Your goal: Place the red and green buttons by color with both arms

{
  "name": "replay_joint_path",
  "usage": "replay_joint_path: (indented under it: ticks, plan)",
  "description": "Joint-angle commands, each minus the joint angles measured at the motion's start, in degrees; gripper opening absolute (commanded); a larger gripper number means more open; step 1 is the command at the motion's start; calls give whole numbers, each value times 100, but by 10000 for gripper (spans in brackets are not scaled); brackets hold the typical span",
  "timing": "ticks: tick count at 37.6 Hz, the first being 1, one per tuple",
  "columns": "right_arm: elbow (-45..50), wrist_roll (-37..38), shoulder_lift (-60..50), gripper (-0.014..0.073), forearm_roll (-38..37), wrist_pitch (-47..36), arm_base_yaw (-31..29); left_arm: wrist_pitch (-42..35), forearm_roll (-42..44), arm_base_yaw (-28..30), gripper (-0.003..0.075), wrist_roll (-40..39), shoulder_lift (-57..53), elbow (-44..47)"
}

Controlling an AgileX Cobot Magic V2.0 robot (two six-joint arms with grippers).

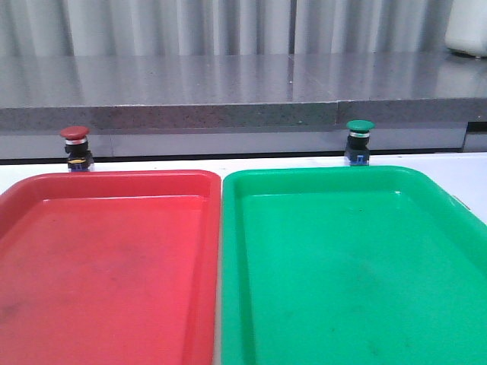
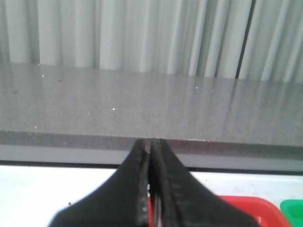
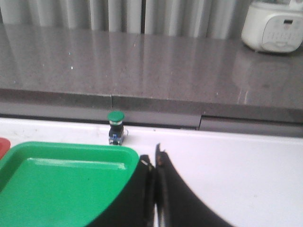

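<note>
The red button [image 1: 75, 147] stands upright on the white table behind the far left corner of the red tray [image 1: 106, 258]. The green button [image 1: 359, 141] stands upright behind the far edge of the green tray [image 1: 350, 266]; it also shows in the right wrist view [image 3: 116, 126]. Neither arm shows in the front view. My left gripper [image 2: 150, 144] is shut and empty above the table, with a corner of the red tray [image 2: 251, 208] below it. My right gripper [image 3: 154, 158] is shut and empty beside the green tray's corner [image 3: 66, 179], well short of the green button.
A grey stone ledge [image 1: 243, 91] runs along the back behind both buttons, with a curtain behind it. A white appliance [image 3: 273, 26] sits on the ledge at the far right. The two trays lie side by side, nearly touching.
</note>
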Motion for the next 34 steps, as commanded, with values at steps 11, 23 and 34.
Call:
replay_joint_path:
  ticks: [11, 23, 34]
  plan:
    - [-355, 1, 569, -16, 33, -217, -47, -445, -13, 5, 84, -38, 377, -234]
    - [-348, 1, 569, 596, 33, -207, -47, -456, -13, 5, 682, -38, 377, -234]
    - [-348, 1, 569, 634, 33, -202, -47, -691, -290, 5, 679, -38, 422, -234]
